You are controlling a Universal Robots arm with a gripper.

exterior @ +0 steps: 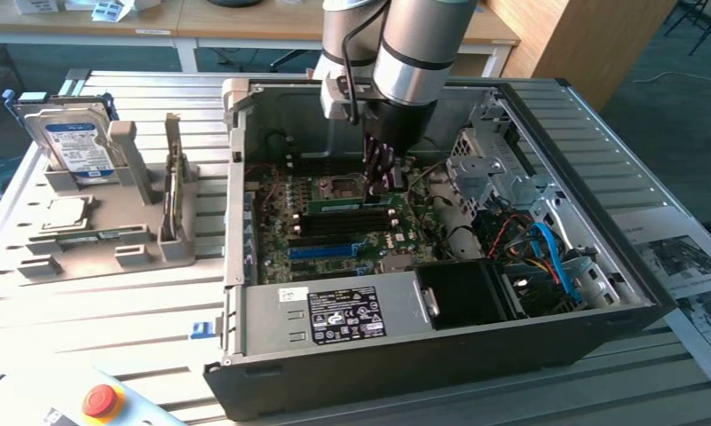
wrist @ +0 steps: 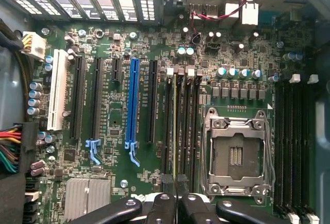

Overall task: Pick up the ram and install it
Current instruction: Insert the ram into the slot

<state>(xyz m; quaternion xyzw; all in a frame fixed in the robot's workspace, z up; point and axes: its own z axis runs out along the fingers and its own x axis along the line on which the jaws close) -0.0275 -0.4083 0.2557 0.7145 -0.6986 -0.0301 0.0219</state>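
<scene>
Black jaws pinch the ram (wrist: 175,126) edge-on among the memory slots (wrist: 186,126) inside the open computer case (exterior: 391,366)

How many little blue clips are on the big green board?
2. One blue clip sits at the end of a long black slot. The other sits at the end of the blue slot nearby. Others may be hidden.

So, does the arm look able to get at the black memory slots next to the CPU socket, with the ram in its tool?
Probably yes. The case is open, the tool holds the ram directly at the memory slots, and nothing crosses them.
</scene>
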